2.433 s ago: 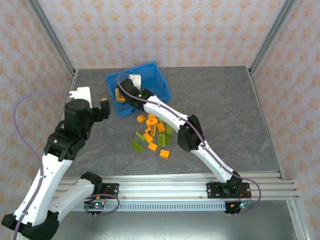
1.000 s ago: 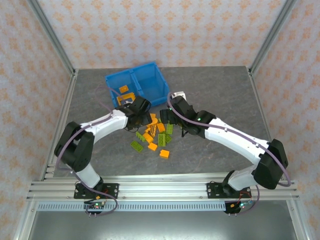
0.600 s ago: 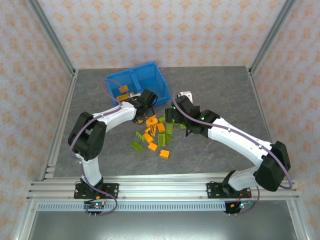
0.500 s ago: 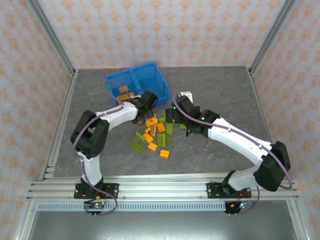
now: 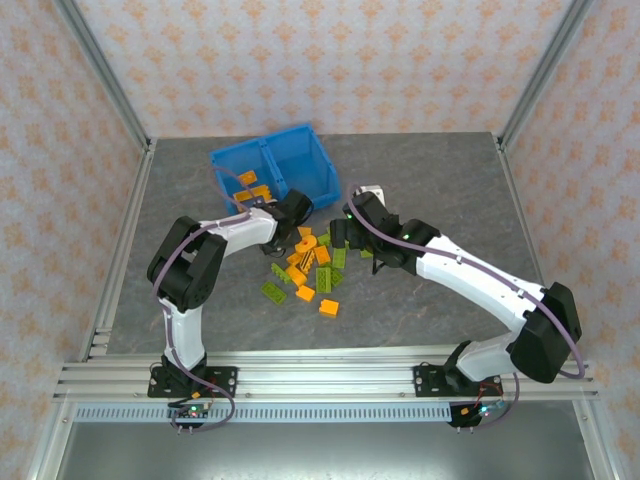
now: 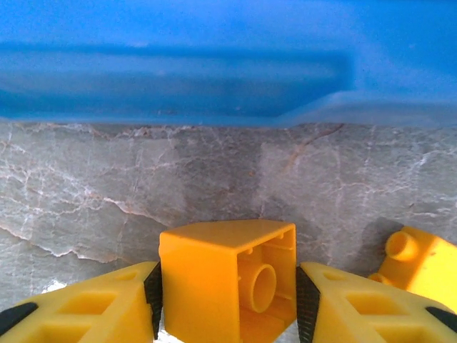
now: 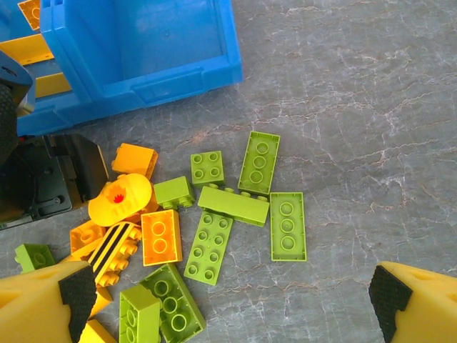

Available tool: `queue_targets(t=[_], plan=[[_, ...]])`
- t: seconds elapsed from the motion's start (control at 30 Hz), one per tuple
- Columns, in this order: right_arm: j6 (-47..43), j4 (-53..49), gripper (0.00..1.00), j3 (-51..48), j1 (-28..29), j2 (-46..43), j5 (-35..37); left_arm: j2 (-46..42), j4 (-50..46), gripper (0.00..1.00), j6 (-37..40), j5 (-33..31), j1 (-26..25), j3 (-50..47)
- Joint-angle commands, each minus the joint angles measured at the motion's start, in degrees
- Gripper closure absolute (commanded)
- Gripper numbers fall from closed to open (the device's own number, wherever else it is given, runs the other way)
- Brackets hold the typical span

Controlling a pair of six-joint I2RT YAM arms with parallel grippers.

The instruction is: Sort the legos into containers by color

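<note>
Grey marbled tabletop [image 6: 107, 186]: L gripper [image 6: 226, 304] closing on orange brick [image 6: 207, 271] by blue bin [image 6: 178, 64]; next lift, bin it. R gripper [image 7: 230, 293] agape.

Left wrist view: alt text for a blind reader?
An orange brick, hollow underside facing the camera, sits on the grey table between the fingers of the left end effector, pads at both sides. The blue bin wall spans the top; a second orange brick lies at right.
</note>
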Motion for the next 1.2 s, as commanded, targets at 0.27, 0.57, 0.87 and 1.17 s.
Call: queue_targets(t=[0.27, 0.57, 0.87, 1.17], plan=[[1.4, -2.0, 0.01, 2.6, -0.3, 1.4, -0.2, -5.4, -0.2, 0.66, -1.6, -1.1, 0.5, -6.4], [1.5, -1.9, 0.01, 3.7, -0.3, 3.1, -0.5, -18.5, -8.1, 0.67, 1.6, -5.8, -0.2, -2.2], [1.1, -2.1, 0.01, 4.7, -0.3, 3.1, -1.2, -15.3, -14.0, 0.65, 12.3, -16.3, 4.8, 15.7], [2.2, -3.0, 0.01, 3.3, -0.3, 0.5, -1.0, 1.1, -12.9, 0.64, 16.2, -11.0, 12.8, 30.1]])
